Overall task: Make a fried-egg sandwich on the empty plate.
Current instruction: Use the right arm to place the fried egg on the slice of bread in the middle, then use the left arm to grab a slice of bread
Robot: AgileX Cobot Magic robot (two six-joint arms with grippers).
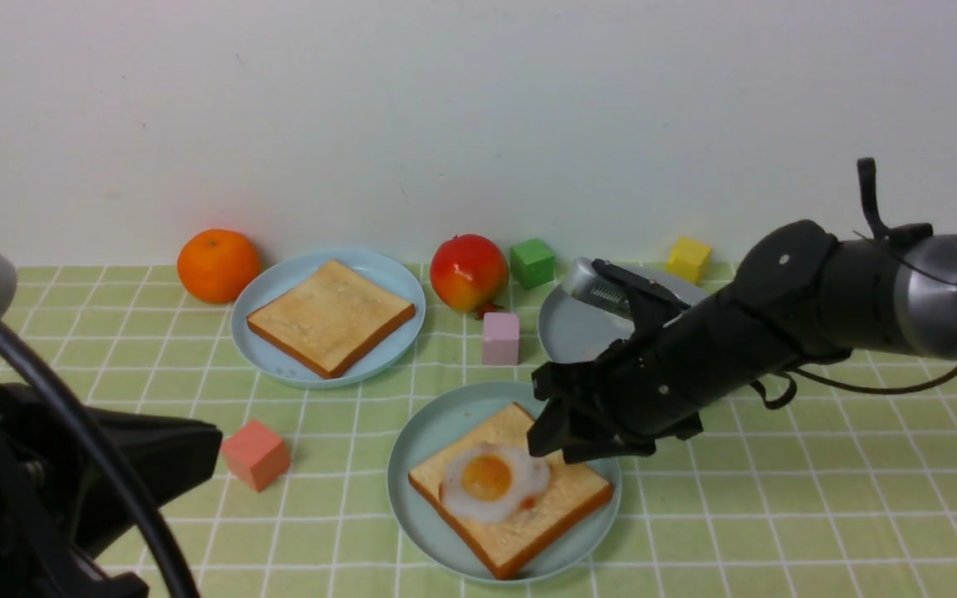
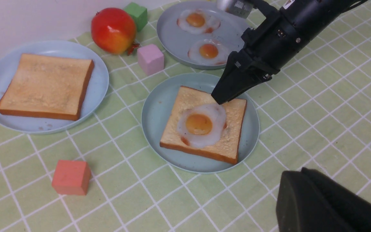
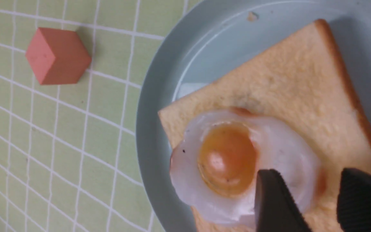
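Fried egg [image 1: 491,482] lies on a toast slice [image 1: 566,507] on the teal plate [image 1: 412,448].
Front view: the right gripper [image 1: 566,448] hovers at the egg's rear edge, jaws parted, gripping nothing; the left gripper [image 1: 188,448] rests closed at the side. Left wrist view: the second slice [image 2: 45,85] sits on the blue plate [image 2: 100,74], well apart. Right wrist view: one finger [image 3: 275,199] overlaps the egg white, so a careless lift could snag it and drag the egg off-centre.
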